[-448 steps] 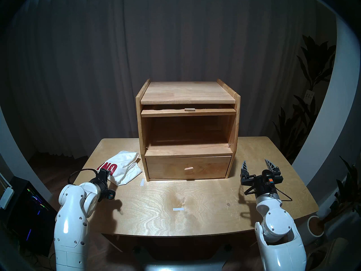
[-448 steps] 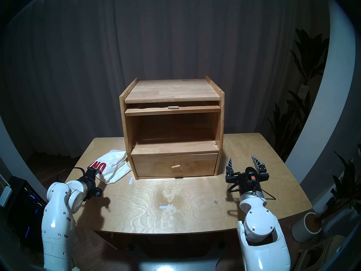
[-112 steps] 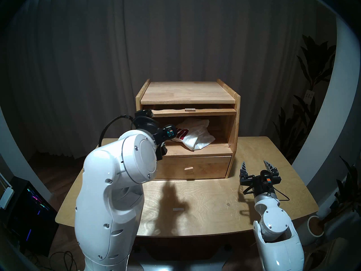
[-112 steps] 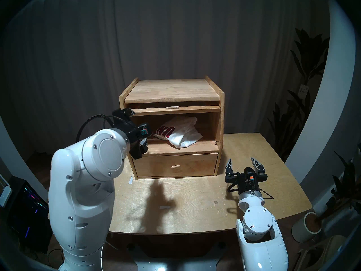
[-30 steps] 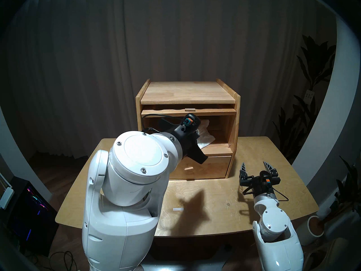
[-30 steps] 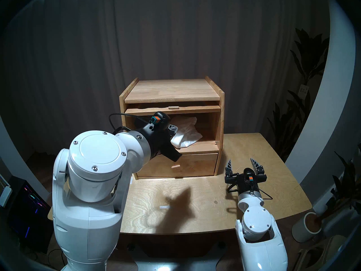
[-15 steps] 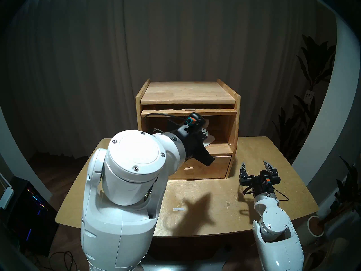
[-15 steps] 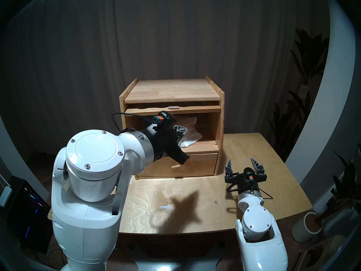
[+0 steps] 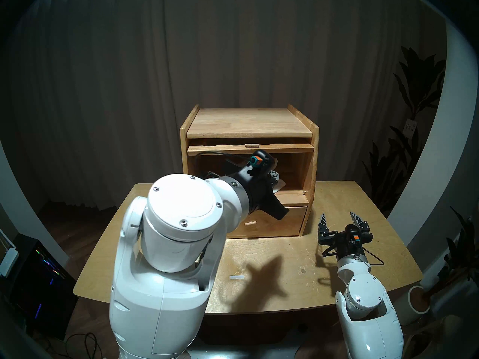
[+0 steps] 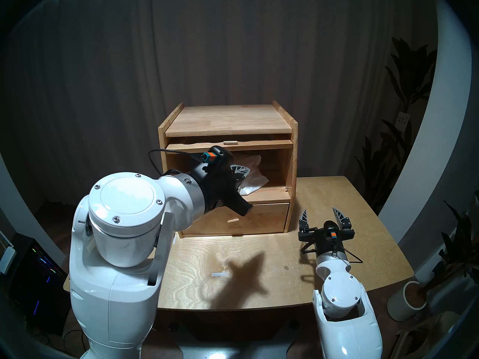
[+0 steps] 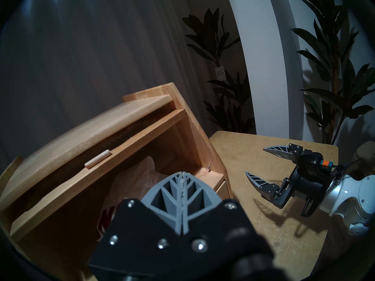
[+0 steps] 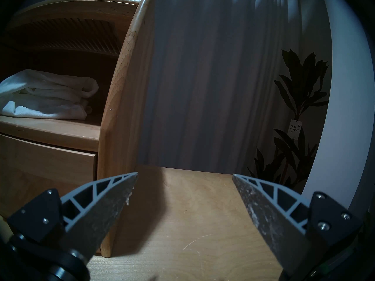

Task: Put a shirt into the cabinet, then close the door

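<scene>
1. Far left on the floor: dark computer case (image 9: 39, 280) with coloured lights, cables beside it.
2. Left arm (image 9: 166, 247) fills the near left, reaching forward and rightward to the cabinet's open front.
3. Left gripper (image 11: 182, 174): both grey ribbed fingers pressed flat together, nothing between them. Tip sits at the mouth of the upper compartment, in front of the shirt; cannot tell if it touches the cloth.
4. Cabinet (image 9: 248, 122) stands at the back middle of the wooden table (image 9: 285, 273), top bare, bottom drawer (image 9: 285, 221) pushed in, peg knob showing.
5. Door (image 9: 250, 149) is not closed: slid flat and level into the slot under the top board, only its front edge and small peg knob (image 9: 252, 145) visible. Ribbed window seen from below in the right wrist view (image 12: 67, 37).
6. Shirt (image 12: 46, 96) lies crumpled inside the upper compartment, on its floor, toward the right half; red lettering peeks out by the left gripper (image 11: 105, 215). One fold reaches near the front edge (image 10: 250, 188).
7. White tape strip (image 9: 236, 277) on the table middle, arm's shadow next to it.
8. Right gripper (image 9: 340, 218): fingers spread wide, empty, pointing forward, low over the table, right of the cabinet and apart from it.
9. Far right: potted plants (image 9: 414, 91), white pot (image 9: 414, 299) on the floor.
</scene>
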